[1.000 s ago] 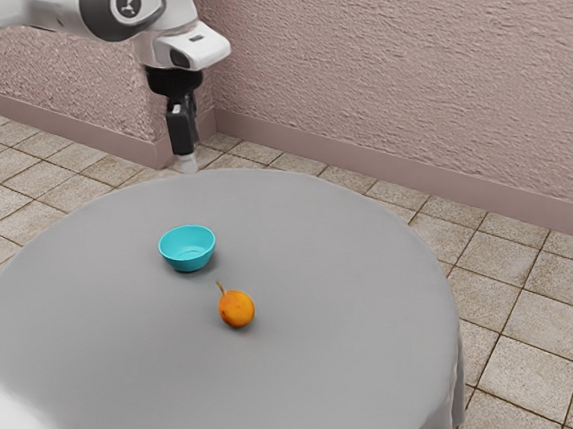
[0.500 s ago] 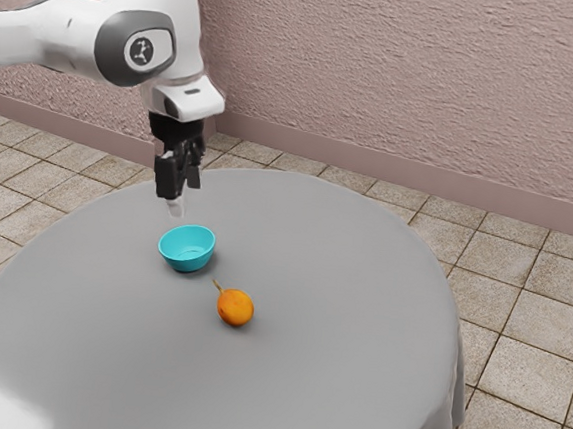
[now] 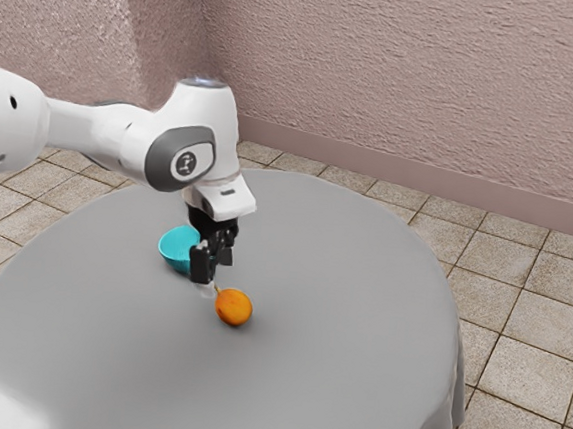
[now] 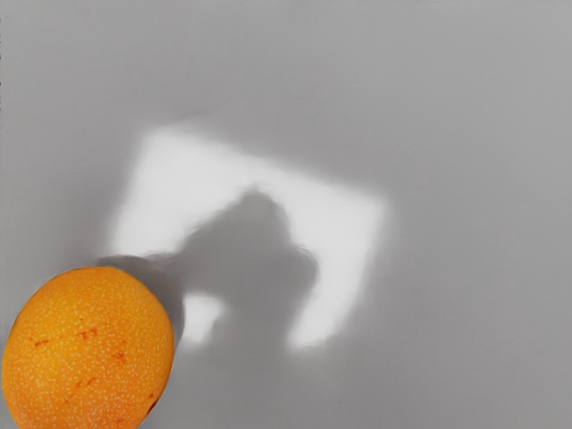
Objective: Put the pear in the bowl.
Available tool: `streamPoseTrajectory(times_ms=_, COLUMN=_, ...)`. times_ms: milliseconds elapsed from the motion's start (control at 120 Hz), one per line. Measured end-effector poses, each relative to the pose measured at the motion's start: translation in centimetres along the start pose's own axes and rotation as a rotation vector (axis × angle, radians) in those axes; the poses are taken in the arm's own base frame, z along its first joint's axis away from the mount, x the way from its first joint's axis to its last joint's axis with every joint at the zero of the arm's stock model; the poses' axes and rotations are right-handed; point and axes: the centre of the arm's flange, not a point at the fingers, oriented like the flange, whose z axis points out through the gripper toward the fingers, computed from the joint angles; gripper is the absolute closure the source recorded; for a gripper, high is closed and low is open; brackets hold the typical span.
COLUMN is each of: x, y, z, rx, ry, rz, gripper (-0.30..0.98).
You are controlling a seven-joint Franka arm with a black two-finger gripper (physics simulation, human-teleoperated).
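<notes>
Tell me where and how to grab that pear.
Best come down from above and close across the middle of the round body of the pear, on the sides flanking its stem. The thin stem juts sideways, offering little to hold, while the bare table around the body should leave room.

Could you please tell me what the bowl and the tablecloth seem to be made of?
The bowl looks like smooth plastic, judging by its even turquoise colour, though glazed ceramic is possible. The tablecloth seems a satiny fabric or vinyl, given its draped folds and bright sheen.
</notes>
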Motion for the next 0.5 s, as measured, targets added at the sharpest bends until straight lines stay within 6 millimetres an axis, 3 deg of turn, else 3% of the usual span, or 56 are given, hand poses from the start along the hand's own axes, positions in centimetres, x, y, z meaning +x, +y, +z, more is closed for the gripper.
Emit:
streamPoseTrajectory(times_ms=292, x=0.6, y=-3.5, z=4.9, rx=-0.001, ry=-0.013, rz=0.051, gripper=0.0)
streamPoseTrajectory(times_ms=392, x=-0.6, y=-4.9, z=6.1, rx=-0.008, ry=-0.015, rz=0.046, gripper=0.0)
streamPoseTrajectory(times_ms=500, x=-0.6, y=-6.5, z=7.3, rx=-0.011, ry=-0.017, rz=0.06, gripper=0.0)
